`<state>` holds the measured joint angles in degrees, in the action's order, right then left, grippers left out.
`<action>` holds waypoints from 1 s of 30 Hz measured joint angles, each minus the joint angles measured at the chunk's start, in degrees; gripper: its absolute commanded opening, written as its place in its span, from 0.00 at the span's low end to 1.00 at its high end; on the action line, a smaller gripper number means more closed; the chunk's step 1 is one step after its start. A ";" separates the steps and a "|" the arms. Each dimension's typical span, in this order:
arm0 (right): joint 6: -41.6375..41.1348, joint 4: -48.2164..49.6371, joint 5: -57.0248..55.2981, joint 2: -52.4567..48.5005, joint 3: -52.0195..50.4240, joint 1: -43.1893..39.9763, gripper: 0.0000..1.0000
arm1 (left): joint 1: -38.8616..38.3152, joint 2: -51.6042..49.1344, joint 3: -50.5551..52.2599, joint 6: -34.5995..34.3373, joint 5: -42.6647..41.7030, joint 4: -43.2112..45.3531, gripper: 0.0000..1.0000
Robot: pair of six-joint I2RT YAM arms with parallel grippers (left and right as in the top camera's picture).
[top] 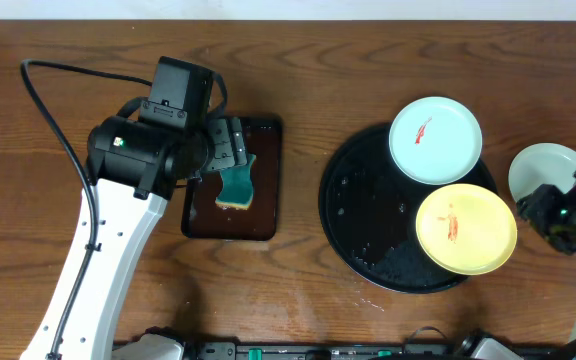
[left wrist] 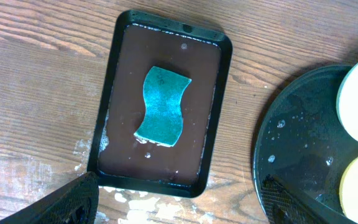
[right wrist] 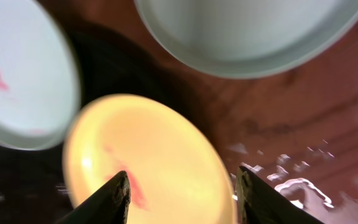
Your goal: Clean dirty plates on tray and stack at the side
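Over on the left of the table, the left gripper [top: 230, 145] hovers above the small brown tray [top: 276, 180], fingers spread wide with nothing between them. A teal sponge [left wrist: 161, 107] lies flat in the middle of that tray, wavy-edged, apart from both fingertips. Moving right across the wood, the big black tray [top: 360, 205] comes up, speckled with droplets. On its far right side sits a mint-white plate [top: 435, 140] with a red smear, overlapping the rim. Just beside it, nearer the robot, the yellow plate [top: 465, 228] carries a red streak and overhangs the rim too. Further right, off the tray, a second mint-white plate [top: 543, 168] rests on the table, partly hidden by the right arm. The right gripper [right wrist: 179, 196] hangs over the yellow plate's edge, fingers parted, gripping nothing.
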<state>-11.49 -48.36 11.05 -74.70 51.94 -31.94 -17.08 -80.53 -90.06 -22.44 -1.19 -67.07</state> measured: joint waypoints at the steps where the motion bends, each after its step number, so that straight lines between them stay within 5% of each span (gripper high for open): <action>1: 0.00 -0.02 -1.22 -0.35 -0.48 0.79 0.52 | 0.00 0.00 0.00 0.00 0.00 -0.02 0.84; 7: -0.63 1.57 -8.74 -2.69 -3.89 3.74 0.49 | 0.00 0.00 0.00 0.00 0.02 0.00 0.84; 11: -1.33 3.32 -10.45 -4.55 -6.62 3.80 0.36 | 0.00 0.00 0.00 0.00 0.00 -0.02 0.84; 16: -1.46 4.70 -9.68 -5.49 -9.66 3.80 0.01 | 0.00 0.00 0.00 0.00 0.00 -0.02 0.84; 30: -1.64 -3.17 -3.54 1.55 -4.39 4.31 0.01 | 0.00 0.00 0.00 0.00 0.00 -0.02 0.84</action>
<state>-13.13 -51.53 7.51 -73.14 47.55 -27.64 -17.08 -80.53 -90.06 -22.44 -1.19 -67.09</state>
